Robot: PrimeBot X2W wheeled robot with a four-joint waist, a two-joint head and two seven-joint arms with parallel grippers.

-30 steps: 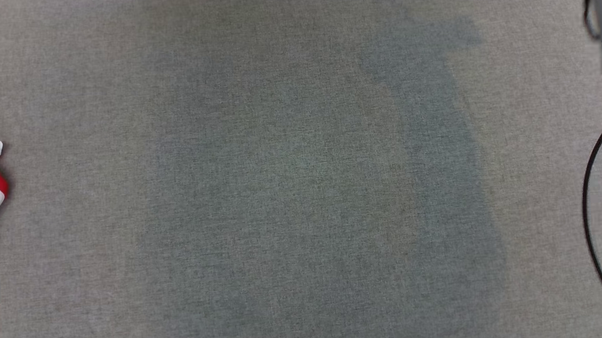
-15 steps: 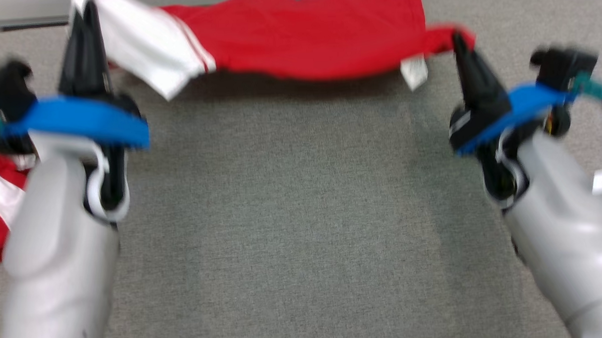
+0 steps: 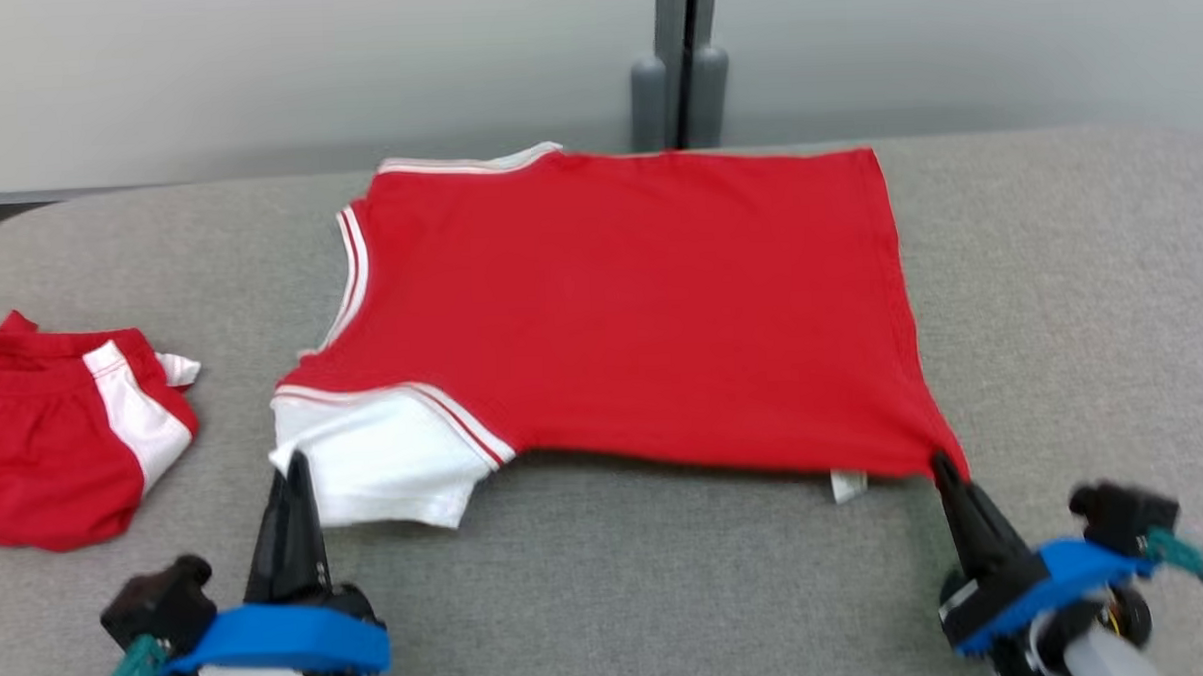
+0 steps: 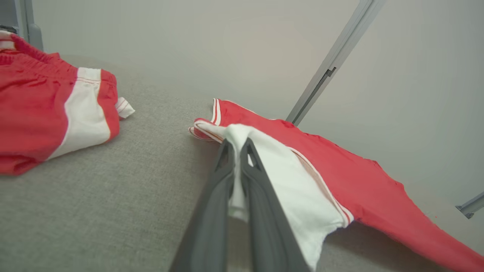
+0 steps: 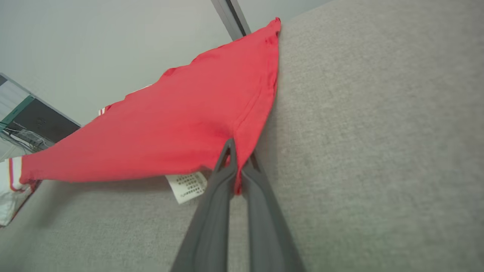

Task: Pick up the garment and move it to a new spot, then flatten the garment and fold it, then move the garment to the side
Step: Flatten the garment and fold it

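Note:
The garment [image 3: 621, 317] is a red T-shirt with white sleeves, spread over the far half of the grey table [image 3: 610, 578]. My left gripper [image 3: 292, 467] is shut on its white near sleeve [image 4: 264, 162], lifting that edge slightly. My right gripper [image 3: 941, 463] is shut on the red near hem corner [image 5: 242, 158], beside a white care label [image 5: 187, 186]. The cloth between the two grips is stretched and raised a little off the table; the far part lies flat.
A second red and white garment [image 3: 55, 437] lies crumpled at the table's left edge. A grey wall with a vertical post [image 3: 677, 65] stands right behind the table. Bare grey table surface lies in front of the shirt and to its right.
The head camera has tilted up, so the whole shirt and the wall have come into view. Both grippers stay shut on the shirt, which now lies spread and lower than half a second ago.

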